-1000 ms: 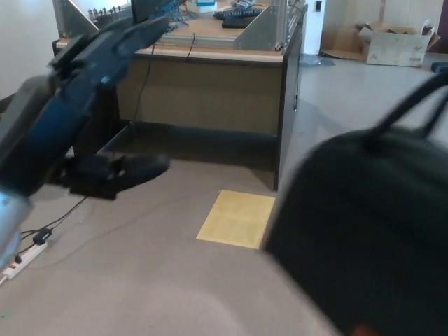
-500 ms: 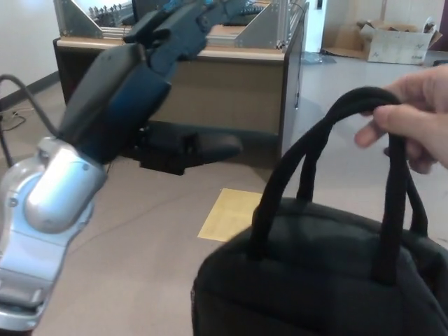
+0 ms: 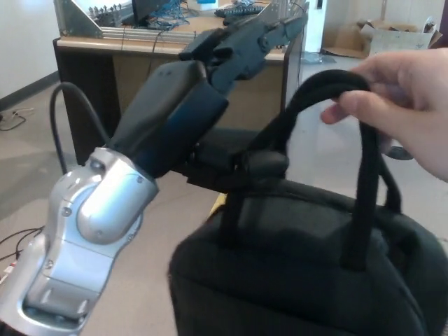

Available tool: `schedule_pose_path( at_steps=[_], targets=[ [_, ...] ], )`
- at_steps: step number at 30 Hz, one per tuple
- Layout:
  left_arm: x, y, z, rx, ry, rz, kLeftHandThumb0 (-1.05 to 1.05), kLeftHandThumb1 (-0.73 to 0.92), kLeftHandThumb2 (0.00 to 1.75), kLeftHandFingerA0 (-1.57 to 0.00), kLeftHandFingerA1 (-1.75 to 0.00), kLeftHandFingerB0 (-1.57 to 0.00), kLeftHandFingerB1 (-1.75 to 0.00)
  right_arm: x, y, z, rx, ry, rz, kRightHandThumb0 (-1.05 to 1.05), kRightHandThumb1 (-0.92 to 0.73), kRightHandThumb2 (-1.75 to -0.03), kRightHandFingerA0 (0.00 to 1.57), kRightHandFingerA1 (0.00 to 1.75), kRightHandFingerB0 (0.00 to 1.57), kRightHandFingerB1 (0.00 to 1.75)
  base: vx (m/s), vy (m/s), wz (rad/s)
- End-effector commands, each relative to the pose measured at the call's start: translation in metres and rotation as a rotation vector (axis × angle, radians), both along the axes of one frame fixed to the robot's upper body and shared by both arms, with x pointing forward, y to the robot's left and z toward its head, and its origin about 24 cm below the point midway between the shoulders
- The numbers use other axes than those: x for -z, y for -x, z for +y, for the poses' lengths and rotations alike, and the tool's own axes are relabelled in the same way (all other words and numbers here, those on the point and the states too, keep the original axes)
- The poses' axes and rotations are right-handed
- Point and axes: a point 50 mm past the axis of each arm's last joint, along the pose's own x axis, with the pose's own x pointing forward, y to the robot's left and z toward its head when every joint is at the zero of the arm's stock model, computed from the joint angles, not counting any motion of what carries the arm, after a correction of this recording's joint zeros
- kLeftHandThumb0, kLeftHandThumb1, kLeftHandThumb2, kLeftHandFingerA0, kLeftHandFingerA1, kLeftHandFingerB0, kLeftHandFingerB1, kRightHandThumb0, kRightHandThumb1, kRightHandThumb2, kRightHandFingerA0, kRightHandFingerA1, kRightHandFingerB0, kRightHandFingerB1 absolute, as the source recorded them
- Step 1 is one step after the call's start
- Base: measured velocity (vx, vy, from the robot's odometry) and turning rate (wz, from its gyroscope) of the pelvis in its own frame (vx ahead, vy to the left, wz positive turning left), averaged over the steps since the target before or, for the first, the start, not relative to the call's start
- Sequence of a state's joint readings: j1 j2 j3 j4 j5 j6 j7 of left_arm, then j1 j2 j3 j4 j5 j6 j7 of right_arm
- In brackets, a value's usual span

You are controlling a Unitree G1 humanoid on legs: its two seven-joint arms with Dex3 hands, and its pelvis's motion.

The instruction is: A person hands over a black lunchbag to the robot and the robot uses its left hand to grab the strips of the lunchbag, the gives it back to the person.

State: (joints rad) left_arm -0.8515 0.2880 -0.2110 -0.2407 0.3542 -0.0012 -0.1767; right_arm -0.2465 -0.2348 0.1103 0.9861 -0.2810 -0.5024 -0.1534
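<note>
Swung further in since half a second ago: left hand [image 3: 234, 150], now reaching across to the near side of the bag's straps, where before it hung well short of them. Raised closer too, the black lunchbag [image 3: 301, 273], filling the lower right and sitting just below and beside the hand.

Nearest, a silver wrist joint and dark forearm running up from lower left. Next, the lunchbag body, soft and dark, hanging beneath its two straps [image 3: 329, 87]. At the straps' near edge, thick black fingers spread wide, upper one [image 3: 262, 31] pointing past the loop, lower thumb [image 3: 262, 164] pushed in under it; nothing clamped yet, straps apparently between finger and thumb but contact not clear. Just beyond the hand to its right, a person's hand [image 3: 399, 98] pinching the top of the straps and bearing the bag's weight. Farther off behind the hand, a wooden desk [image 3: 140, 66] with cables, and a cardboard box [image 3: 395, 38] on the floor beyond.

Right hand nowhere in frame.

Judged as the handover step, mid-reach, grab not yet made. Called for next: sliding fingers fully through the strap loop below the person's pinch, then closing firmly around both straps before the person lets go; only one strap caught would likely leave the bag tilting.
</note>
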Motion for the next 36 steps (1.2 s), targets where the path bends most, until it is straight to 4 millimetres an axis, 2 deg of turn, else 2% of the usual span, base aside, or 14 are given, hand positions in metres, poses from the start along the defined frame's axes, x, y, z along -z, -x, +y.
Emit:
schedule_pose_path(
  at_steps=[1,2,5,6,8,9,10,13,16,19,22,24,25,36],
  targets=[
    [0.004,-0.002,-0.005,-0.022,-0.020,0.037,-0.75,0.47,0.89,0.00,-0.18,-0.07,-0.20,-0.006,-0.006,-0.005,0.015,0.015,-0.014,-0.62,-0.65,-1.00,0.37,0.56,0.25,0.48,0.00,0.000,0.00],
    [0.004,-0.002,-0.006,-0.024,-0.024,0.040,-0.83,0.61,0.59,-0.03,-0.25,-0.04,-0.24,-0.006,-0.007,-0.005,0.017,0.012,-0.013,-0.63,-0.65,-0.99,0.37,0.56,0.25,0.48,0.00,0.000,0.00],
    [0.009,-0.002,-0.012,-0.029,-0.031,0.058,-0.82,0.62,0.59,-0.05,-0.27,-0.03,-0.24,-0.005,-0.005,-0.004,0.012,0.009,-0.014,-0.63,-0.64,-0.99,0.36,0.55,0.26,0.48,0.00,0.000,0.00],
    [0.012,-0.002,-0.015,-0.039,-0.039,0.060,-0.81,0.51,0.86,-0.07,-0.22,-0.07,-0.17,-0.004,-0.003,-0.004,0.010,0.005,-0.015,-0.61,-0.63,-0.98,0.36,0.55,0.25,0.48,0.00,0.000,0.00],
    [0.015,-0.003,-0.017,-0.053,-0.043,0.054,-0.78,0.49,0.86,-0.06,-0.23,-0.05,-0.19,-0.004,-0.003,-0.005,0.007,0.005,-0.018,-0.61,-0.63,-0.98,0.36,0.55,0.25,0.48,0.00,0.000,0.00],
    [0.017,-0.005,-0.018,-0.066,-0.042,0.050,-0.78,0.62,0.59,-0.03,-0.26,-0.04,-0.24,-0.004,-0.002,-0.005,0.005,0.008,-0.016,-0.62,-0.63,-0.98,0.35,0.55,0.25,0.48,0.00,0.000,0.00],
    [0.017,-0.009,-0.019,-0.094,-0.049,0.041,-0.76,0.49,0.85,-0.05,-0.22,-0.05,-0.19,-0.005,-0.003,-0.005,0.006,0.009,-0.016,-0.62,-0.63,-0.98,0.36,0.56,0.25,0.48,0.00,0.000,0.00],
    [0.016,-0.015,-0.019,-0.133,-0.050,0.023,-0.69,0.54,0.61,-0.07,-0.25,-0.05,-0.20,-0.006,-0.005,-0.004,0.007,0.004,-0.017,-0.63,-0.64,-0.98,0.36,0.55,0.26,0.48,0.00,0.000,0.00],
    [0.016,-0.023,-0.020,-0.183,-0.023,0.002,-0.65,0.43,0.77,-0.03,-0.38,-0.08,-0.27,-0.006,-0.006,-0.004,0.011,-0.006,-0.018,-0.65,-0.64,-0.98,0.36,0.55,0.26,0.48,0.00,0.000,0.00],
    [0.017,-0.039,-0.025,-0.265,0.067,-0.103,-0.48,0.42,0.68,-0.40,-0.47,-0.30,-0.41,-0.006,-0.006,-0.002,0.008,-0.019,-0.023,-0.65,-0.64,-0.98,0.36,0.55,0.28,0.48,0.00,0.000,0.00],
    [0.016,-0.047,-0.027,-0.296,0.129,-0.169,-0.31,0.51,0.55,-0.57,-0.93,-0.57,-0.72,-0.006,-0.006,0.000,0.007,-0.028,-0.028,-0.64,-0.64,-0.98,0.36,0.55,0.29,0.49,0.00,0.000,0.00],
    [0.011,-0.050,-0.033,-0.266,0.257,-0.267,-0.23,0.59,0.52,-0.71,-1.74,-0.64,-1.69,-0.006,-0.006,0.000,0.011,-0.038,-0.033,-0.59,-0.62,-0.99,0.36,0.56,0.29,0.50,0.00,0.000,0.00],
    [0.008,-0.050,-0.035,-0.244,0.300,-0.276,-0.24,0.62,0.54,-0.75,-1.75,-0.64,-1.75,-0.007,-0.006,0.000,0.014,-0.045,-0.037,-0.57,-0.76,-0.63,0.42,0.43,0.40,0.38,0.00,0.000,0.00],
    [-0.011,-0.044,-0.035,-0.169,0.490,-0.388,-0.19,0.65,0.57,-0.84,-1.75,-0.64,-1.75,-0.011,-0.011,0.000,0.001,-0.027,-0.052,-0.59,-0.76,-0.62,0.49,0.45,0.42,0.39,0.00,0.000,0.00]
  ],
)
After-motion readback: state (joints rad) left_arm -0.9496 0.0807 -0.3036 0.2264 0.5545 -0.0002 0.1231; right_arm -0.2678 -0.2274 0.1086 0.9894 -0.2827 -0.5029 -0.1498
